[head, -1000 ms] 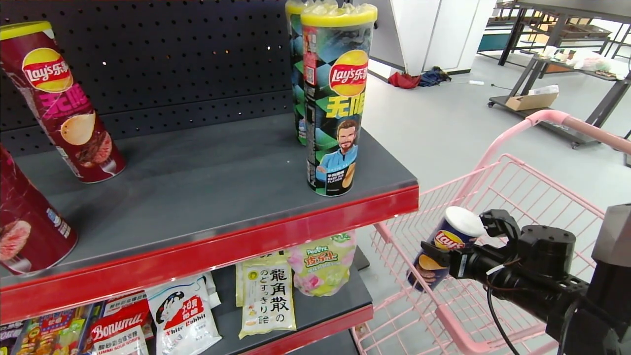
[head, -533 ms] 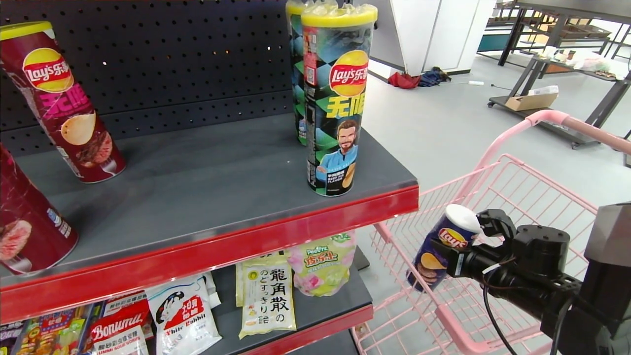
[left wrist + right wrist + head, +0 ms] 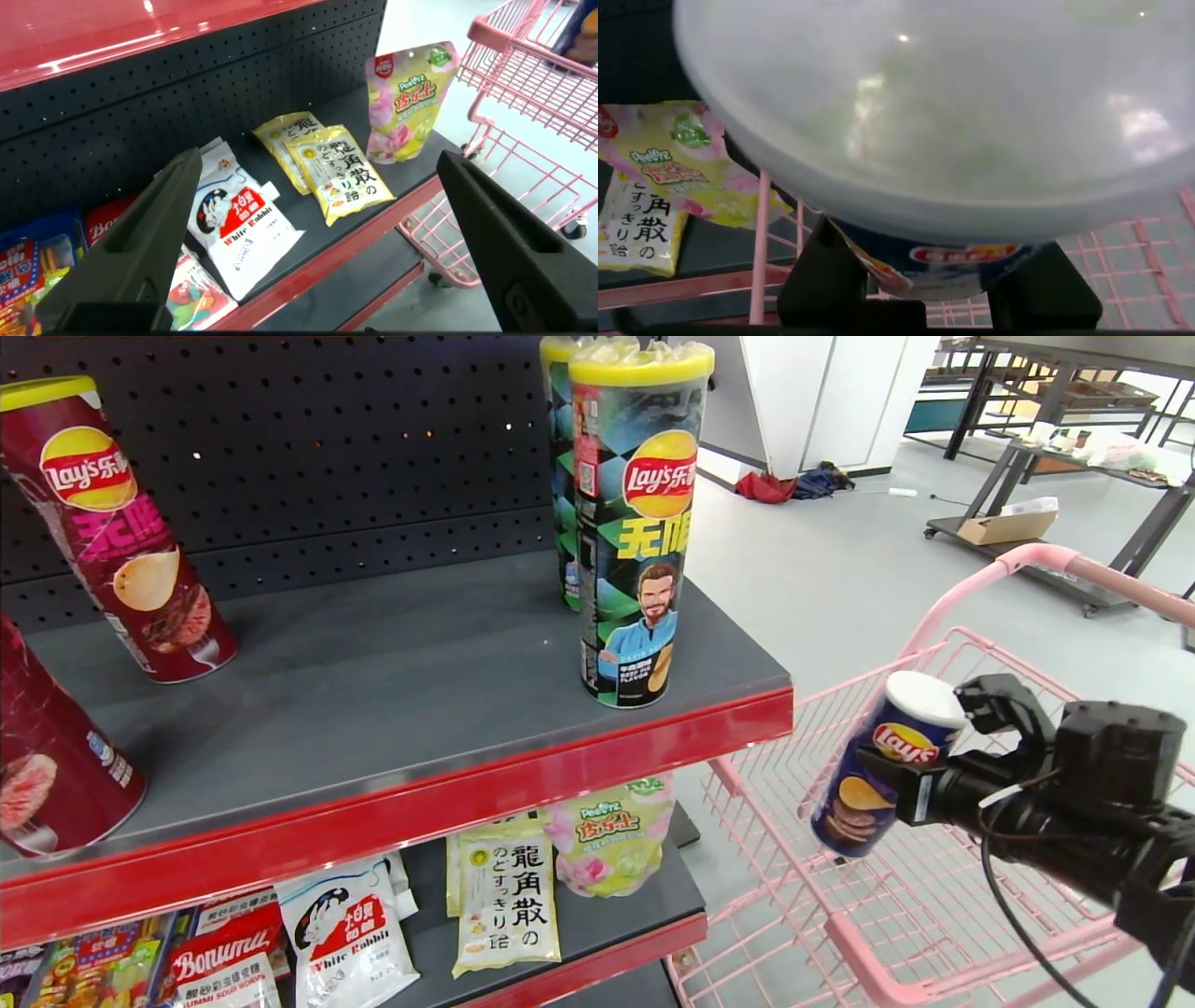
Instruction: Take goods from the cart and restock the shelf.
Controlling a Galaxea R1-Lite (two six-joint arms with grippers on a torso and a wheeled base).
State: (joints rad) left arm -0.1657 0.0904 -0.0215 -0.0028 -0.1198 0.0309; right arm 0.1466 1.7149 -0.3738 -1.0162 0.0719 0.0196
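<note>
The left end effector (image 3: 318,166) hangs empty, fingers spread wide, near the lower shelf's flat packets (image 3: 234,224). On the matte grey upper shelf (image 3: 373,681), red cans (image 3: 121,541) stand at left and a tall green can (image 3: 635,541) near the right edge. Farther right, over the pink wire cart (image 3: 943,616), the right end effector (image 3: 934,747) pinches a tilted blue can (image 3: 873,775) with a white lid.

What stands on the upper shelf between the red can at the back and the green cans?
Nothing; in the head view the grey shelf is bare there.
</note>
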